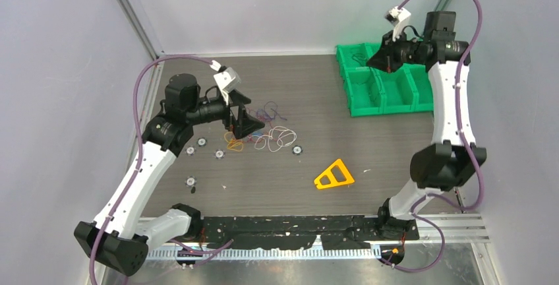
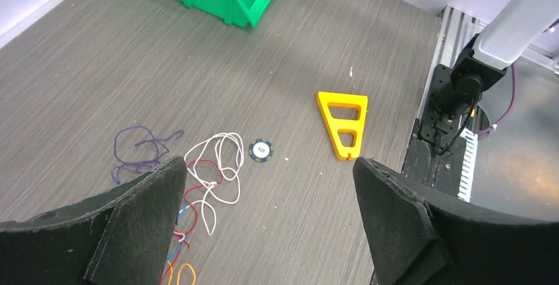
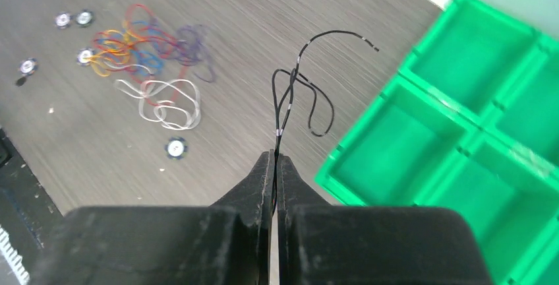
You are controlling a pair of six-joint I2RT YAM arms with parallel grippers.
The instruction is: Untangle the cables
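The loose cables point(image 1: 264, 132) lie in a tangle mid-table: white point(image 2: 221, 166), red point(image 2: 198, 189), blue point(image 2: 176, 255), orange point(image 2: 184, 273) and purple point(image 2: 135, 150) loops. My left gripper point(image 1: 244, 121) hovers high over the pile's left side, jaws wide open and empty point(image 2: 267, 166). My right gripper point(image 1: 380, 61) is raised over the green bins, shut on a black cable point(image 3: 290, 80) that curls out beyond its tips point(image 3: 275, 156). The right wrist view also shows the white loop point(image 3: 168, 100) and the coloured tangle point(image 3: 128, 41) far off.
Green bins point(image 1: 382, 84) stand at the back right. A yellow triangular piece point(image 1: 334, 175) lies front centre. Poker chips are scattered around the pile: one right of it point(image 1: 297, 150), others left point(image 1: 201, 142) and front left point(image 1: 190, 181).
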